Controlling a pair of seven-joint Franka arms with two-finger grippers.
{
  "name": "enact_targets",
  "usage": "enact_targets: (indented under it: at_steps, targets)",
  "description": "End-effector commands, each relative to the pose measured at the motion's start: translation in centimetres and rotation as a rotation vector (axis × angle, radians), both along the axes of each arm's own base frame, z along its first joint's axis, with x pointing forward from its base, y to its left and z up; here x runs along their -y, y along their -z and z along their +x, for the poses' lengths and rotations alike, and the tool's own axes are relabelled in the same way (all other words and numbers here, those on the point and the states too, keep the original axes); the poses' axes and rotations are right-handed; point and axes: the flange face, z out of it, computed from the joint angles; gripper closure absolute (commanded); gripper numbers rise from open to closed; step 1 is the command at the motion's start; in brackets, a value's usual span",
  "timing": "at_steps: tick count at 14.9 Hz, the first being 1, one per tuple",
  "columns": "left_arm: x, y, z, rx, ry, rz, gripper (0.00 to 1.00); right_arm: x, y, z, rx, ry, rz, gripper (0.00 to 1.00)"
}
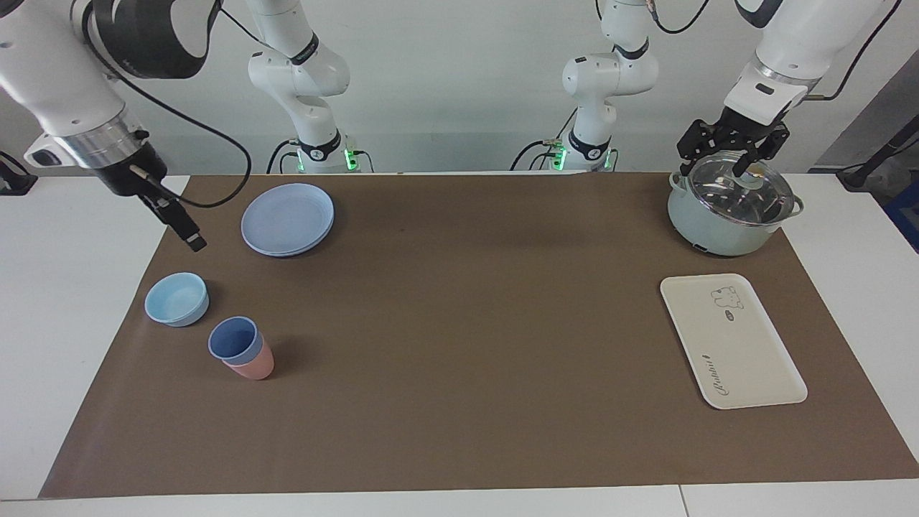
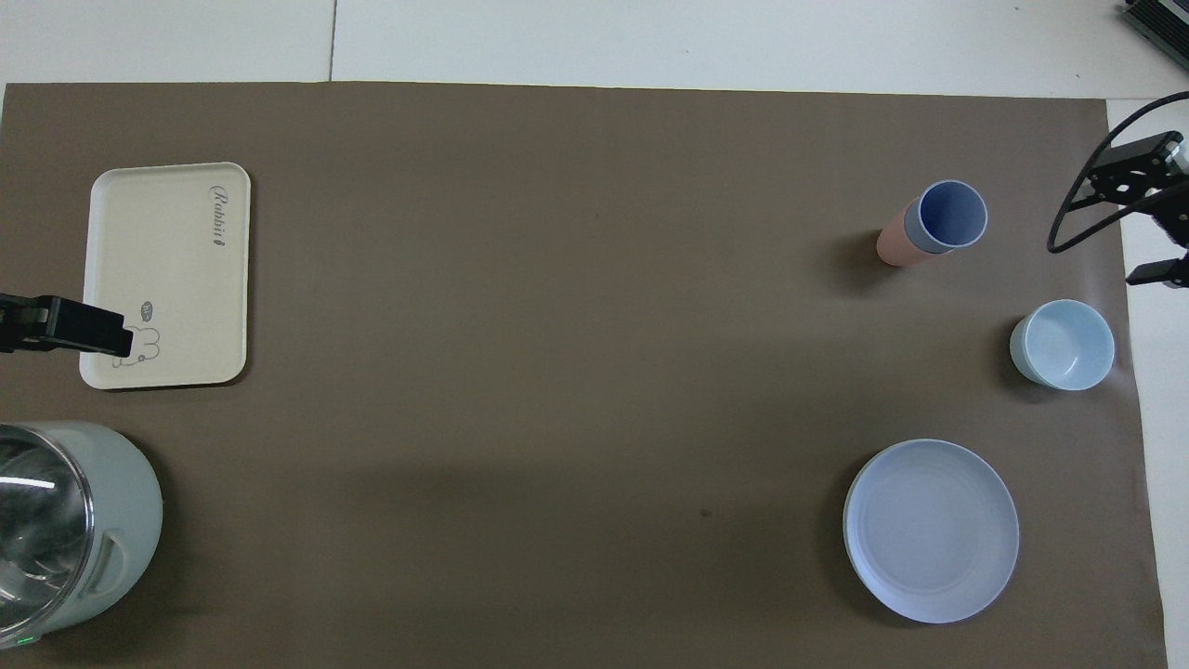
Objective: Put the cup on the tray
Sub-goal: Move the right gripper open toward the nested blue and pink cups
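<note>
On the bench, tray sits past the pot under the left gripper, jaws spread over the tray. Cup nested in pink cup, below the right gripper, jaws open. Step: approach, nothing grasped. Next, I'd guess: descend, pinch rim, lift blue cup free.
</note>
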Motion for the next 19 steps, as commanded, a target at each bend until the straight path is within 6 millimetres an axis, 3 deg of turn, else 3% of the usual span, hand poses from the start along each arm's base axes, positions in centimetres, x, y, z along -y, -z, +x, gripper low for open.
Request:
enact_targets:
  at_steps: [1, 3, 6, 11, 13, 16, 19]
  targets:
    - [-0.2, -0.1, -0.6, -0.006, -0.007, 0.015, 0.0, 3.0, 2.2, 3.9, -0.023, 0.176, 0.095, 0.04]
    - [-0.2, -0.1, -0.6, -0.006, -0.007, 0.015, 0.0, 5.8, 5.1, 5.7, -0.06, 0.247, 0.126, 0.04]
    - [-0.2, -0.1, -0.6, -0.006, -0.007, 0.015, 0.0, 7.7, 9.1, 7.9, -0.059, 0.28, 0.125, 0.04]
    - [-0.2, -0.1, -0.6, -0.006, -0.007, 0.015, 0.0, 11.5, 17.4, 9.6, -0.093, 0.374, 0.237, 0.04]
    - [-0.2, -0.1, -0.6, -0.006, -0.007, 0.015, 0.0, 11.7, 20.8, 10.0, -0.128, 0.397, 0.289, 0.04]
    - [-0.2, -0.1, -0.6, -0.006, -0.007, 0.015, 0.0, 10.8, 23.8, 10.7, -0.154, 0.447, 0.356, 0.04]
    - [-0.2, -0.1, -0.6, -0.006, -0.007, 0.015, 0.0, 9.7, 24.6, 11.2, -0.156, 0.514, 0.403, 0.04]
